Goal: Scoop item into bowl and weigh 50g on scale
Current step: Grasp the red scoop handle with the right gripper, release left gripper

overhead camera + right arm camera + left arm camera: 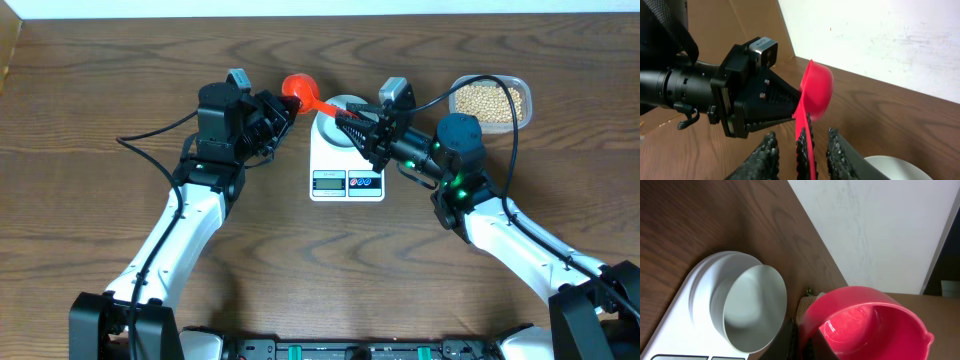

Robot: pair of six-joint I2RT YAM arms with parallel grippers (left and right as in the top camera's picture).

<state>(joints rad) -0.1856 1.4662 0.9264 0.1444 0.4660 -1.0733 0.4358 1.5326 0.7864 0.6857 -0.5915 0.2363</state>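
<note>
Upper middle of the overhead frame: pinches the scoop [296, 87] with the left claw [283, 108], jaws pressed together right at the neck, where the red head meets the handle. Holds it up off the table [100, 110], head at the left, handle slanting down and to the right across the bowl [350, 101]. Meets it from the other side with the right claw [352, 128], reaching in from the right of the frame. Straddles the handle there with 2 ridged black fingers [765, 155], at the bottom of the right wrist view. Shows them part spread, with a gap beside the red strip, so not clamped. Finds the bowl sitting on the top end of the scale [330, 150], dead centre, display and 3 buttons at the scale's lower edge. Shows the same bowl at the lower left of the left wrist view, with the scoop's red cup looming at the lower right. Spots the beans [487, 98] well apart, upper right of the overhead frame, heaped in a clear tub [527, 100] with a black cable [480, 80] arching over it.
</note>
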